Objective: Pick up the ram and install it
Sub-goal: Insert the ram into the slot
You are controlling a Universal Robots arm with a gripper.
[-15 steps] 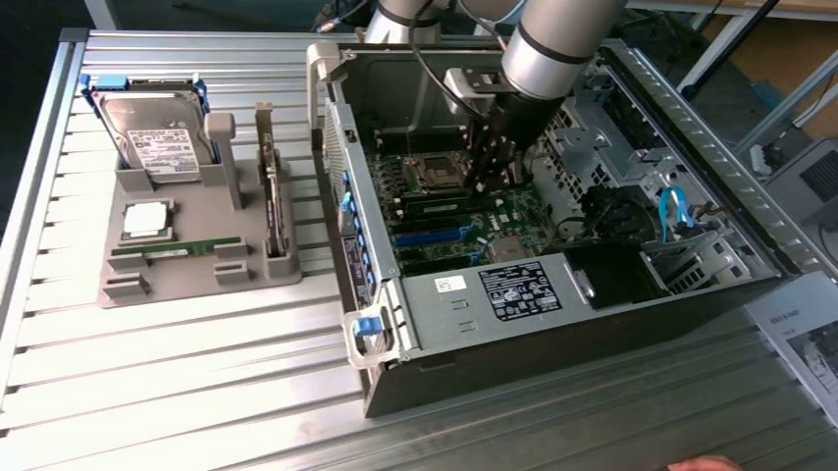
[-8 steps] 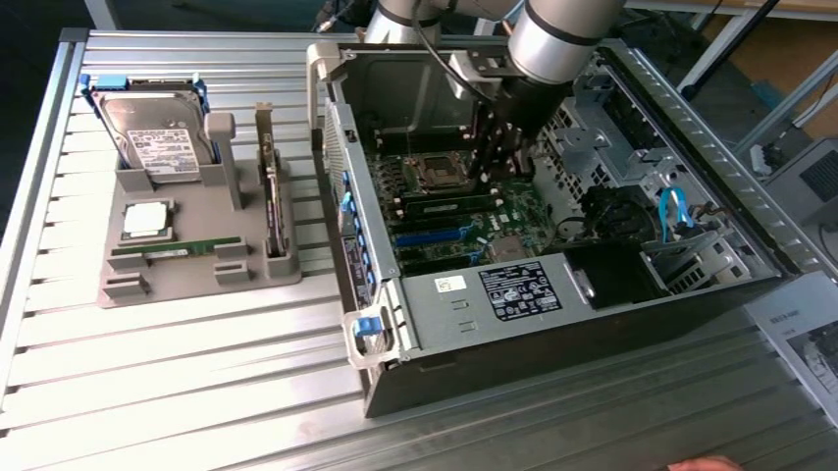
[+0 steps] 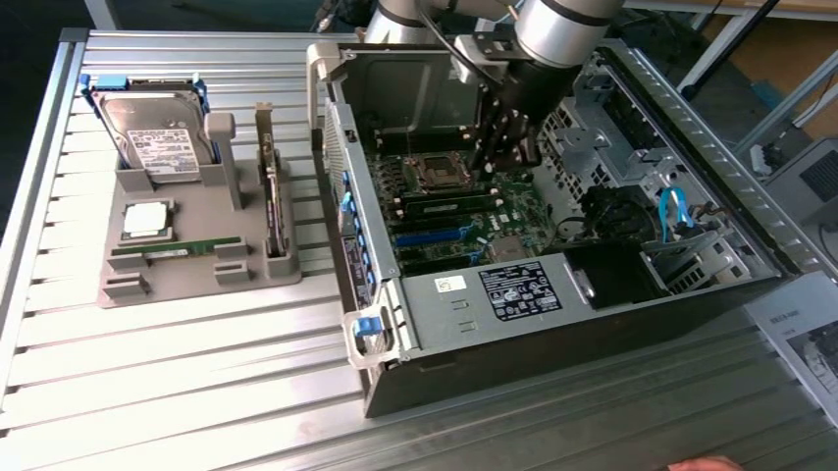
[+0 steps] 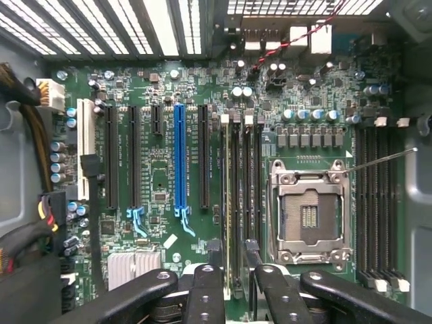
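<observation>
A ribbed silver metal surface [image 3: 171, 373] carries a black tower computer case [image 3: 576, 334], which lies on its side with the panel off. The silver robot arm [image 3: 556, 29] reaches down into the case. Inside lies the green motherboard [image 4: 162, 169], with a square metal processor socket [image 4: 309, 212] and long black memory slots just beside it.

At the exterior view's left of the case sits a grey plastic holder [image 3: 157, 280]. It bears a silver hard drive [image 3: 164, 137] leaning in its rack, a dark expansion card [image 3: 273, 196] standing on edge and a square silver processor chip [image 3: 144, 219]. A long thin green ram stick [image 3: 177, 250] stands on its long edge near the chip.

The jaws hang low over the memory slots next to the socket and stand open, with their two black fingers [image 4: 214, 260] on either side of one slot. A second thin stick [image 4: 227, 202], seen edge-on, stands upright in that slot. Whether the fingers touch it cannot be told.
</observation>
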